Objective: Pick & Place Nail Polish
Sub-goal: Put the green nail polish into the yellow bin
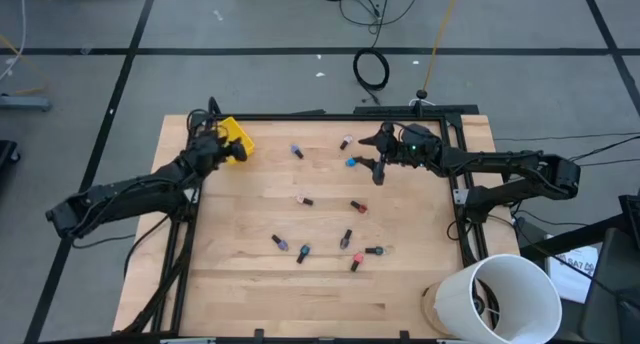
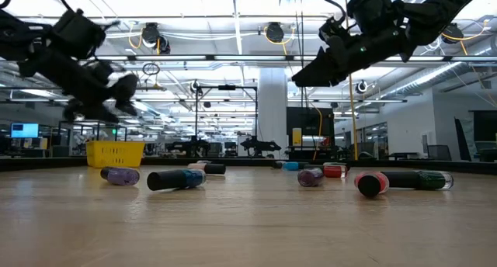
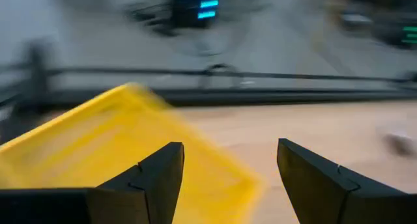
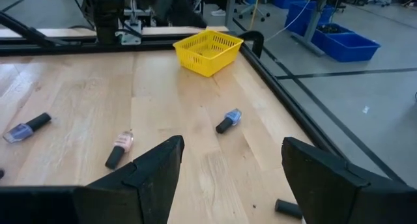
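- The nail polish bottles [image 1: 345,238] lie scattered on their sides across the wooden table [image 1: 250,294], most in the near half, a few near the far edge.
- The yellow bin [image 1: 236,139] sits at the far left corner; the left gripper [image 1: 207,142] hangs just beside it, fingers parted and empty (a drop looks just finished).
- The right gripper [image 1: 379,171], jaws wide, hovers above the blue bottle [image 1: 351,163]; best to tilt down while descending, then close across its body.
- The bin's contents are not visible, and motion blur smears the left wrist view.
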